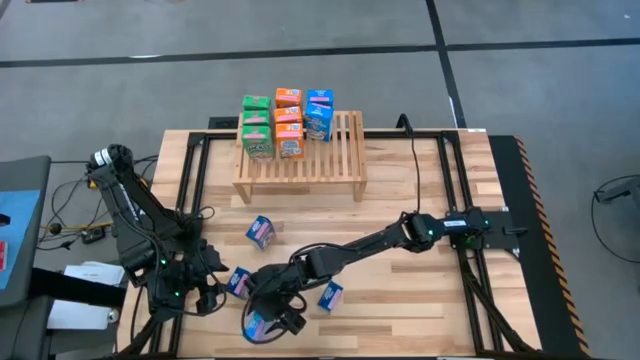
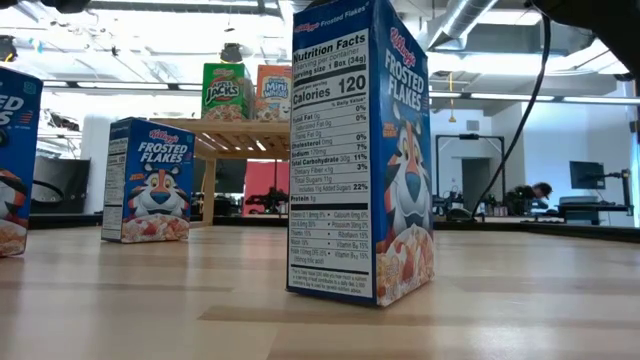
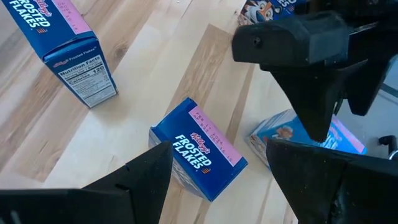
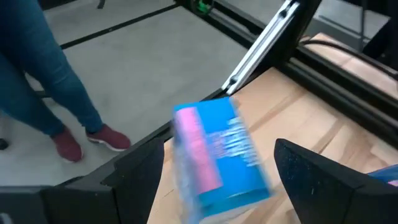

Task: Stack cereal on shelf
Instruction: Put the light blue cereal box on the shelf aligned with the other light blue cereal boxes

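Cereal boxes: from above, a light-blue box (image 1: 256, 325) lies at the table's near edge under the right gripper (image 1: 276, 318), with the left gripper (image 1: 205, 290) beside it. Right wrist view: that box (image 4: 217, 155) sits between spread fingers, unclamped, long axis along them. Left wrist: jaws apart over another box (image 3: 199, 147).

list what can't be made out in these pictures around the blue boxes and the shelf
- Blue box between the right gripper jaws: print smeared by blur, right wrist view.
- Third Frosted Flakes box: cut by the picture's edge, low view.
- Boxes on the shelf: names too small, high view.
- Person: only legs show, right wrist view.
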